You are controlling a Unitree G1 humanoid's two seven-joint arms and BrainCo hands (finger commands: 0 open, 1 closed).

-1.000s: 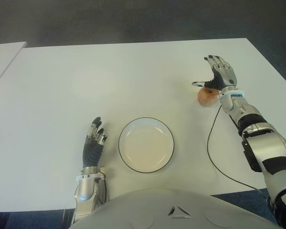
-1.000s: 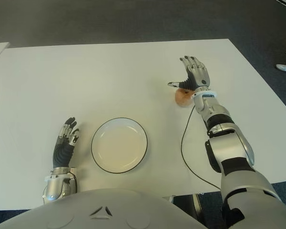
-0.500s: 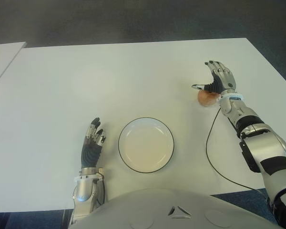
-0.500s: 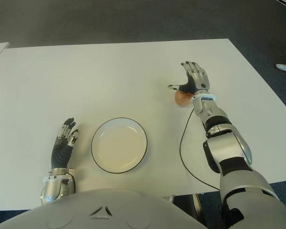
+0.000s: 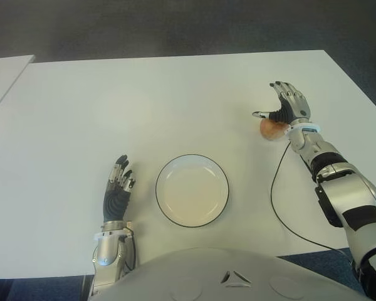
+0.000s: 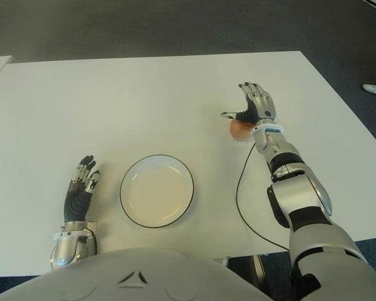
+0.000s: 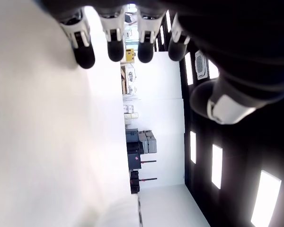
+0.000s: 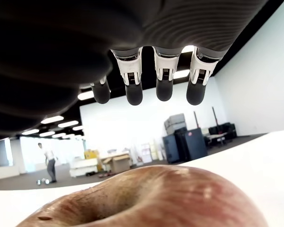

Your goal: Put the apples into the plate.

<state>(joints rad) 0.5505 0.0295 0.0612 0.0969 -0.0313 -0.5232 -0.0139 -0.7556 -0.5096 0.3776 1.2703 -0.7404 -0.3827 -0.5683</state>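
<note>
A white tabletop (image 5: 81, 113) fills the head view. At right of centre, 1 reddish apple (image 5: 272, 128) sits on it, partly hidden under the right hand (image 5: 287, 105). That hand hovers directly above the fruit with its fingers (image 8: 163, 82) spread and straight, thumb out to the side, gripping nothing. An empty white plate (image 5: 192, 190) with a dark rim lies at lower centre, well apart from the apple. The left hand (image 5: 117, 191) shows just left of the plate, fingers relaxed and empty. A thin black cable (image 5: 277, 194) curves across the tabletop at lower right. To grasp well, the right hand should probably lower until the palm nears the apple, then curl fingers and thumb evenly around its sides before lifting.
</note>
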